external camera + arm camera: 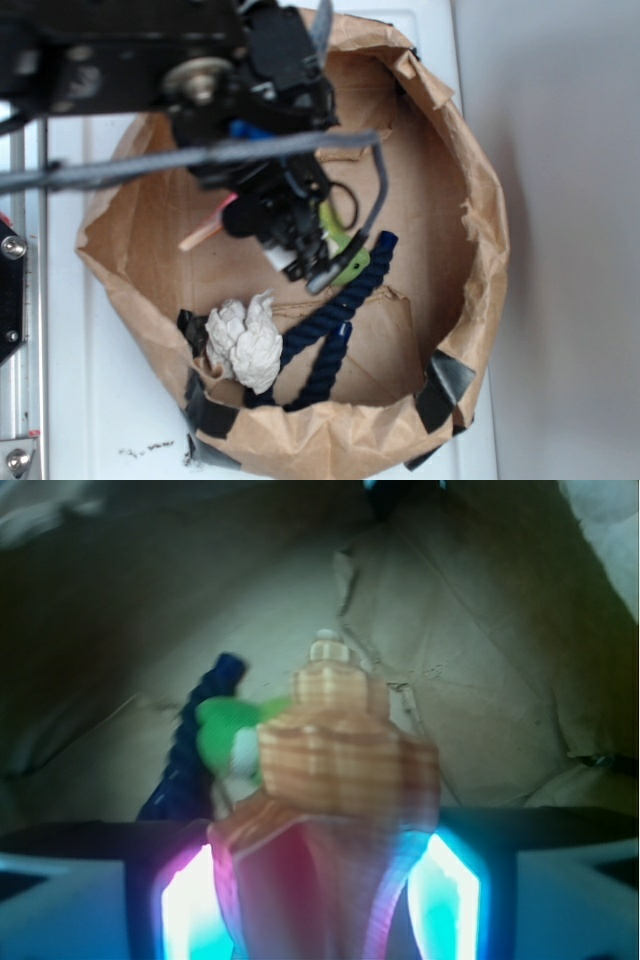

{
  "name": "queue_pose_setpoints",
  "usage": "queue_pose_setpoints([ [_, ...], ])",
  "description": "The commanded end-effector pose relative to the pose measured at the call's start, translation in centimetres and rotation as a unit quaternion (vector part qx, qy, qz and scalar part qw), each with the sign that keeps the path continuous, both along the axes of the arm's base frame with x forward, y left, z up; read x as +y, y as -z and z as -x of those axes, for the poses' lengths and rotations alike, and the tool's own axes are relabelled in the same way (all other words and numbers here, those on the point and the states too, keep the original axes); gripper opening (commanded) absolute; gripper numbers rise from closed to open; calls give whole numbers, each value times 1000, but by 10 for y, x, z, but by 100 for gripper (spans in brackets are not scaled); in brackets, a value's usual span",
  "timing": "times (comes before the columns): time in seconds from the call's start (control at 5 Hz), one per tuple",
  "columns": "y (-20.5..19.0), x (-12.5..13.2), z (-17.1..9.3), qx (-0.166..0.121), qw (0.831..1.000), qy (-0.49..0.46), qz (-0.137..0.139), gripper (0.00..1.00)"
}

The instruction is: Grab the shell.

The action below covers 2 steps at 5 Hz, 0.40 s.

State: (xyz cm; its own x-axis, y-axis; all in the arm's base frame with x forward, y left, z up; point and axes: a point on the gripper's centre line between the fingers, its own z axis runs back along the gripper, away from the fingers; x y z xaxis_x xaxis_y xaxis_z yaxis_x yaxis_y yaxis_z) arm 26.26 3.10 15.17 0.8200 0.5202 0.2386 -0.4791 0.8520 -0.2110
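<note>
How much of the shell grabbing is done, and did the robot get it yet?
Mostly done, it looks like. In the wrist view the shell sits between the two glowing fingers of the gripper, which seem closed on its lower part. From outside, its thin tan tip pokes out beside the arm inside the paper bag. I cannot tell whether it is lifted off the bottom yet. That may be what is left.

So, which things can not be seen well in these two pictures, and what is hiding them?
- Shell: exterior view shows only its thin tip; the arm covers the rest.
- Gripper: wrist view cuts off the fingers at the bottom edge; their contact with the shell is blurred by glare.
- Green plush toy: mostly behind the gripper and shell in both views.
- Blue rope: blurred in the wrist view.
</note>
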Motion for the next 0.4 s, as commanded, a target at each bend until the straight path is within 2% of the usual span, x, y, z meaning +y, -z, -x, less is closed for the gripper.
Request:
queue_pose_setpoints([
  [0.0,-45,-9,-9,-25,1000,15,2,0],
  [0.2,-48,-6,-5,-56,997,26,44,0],
])
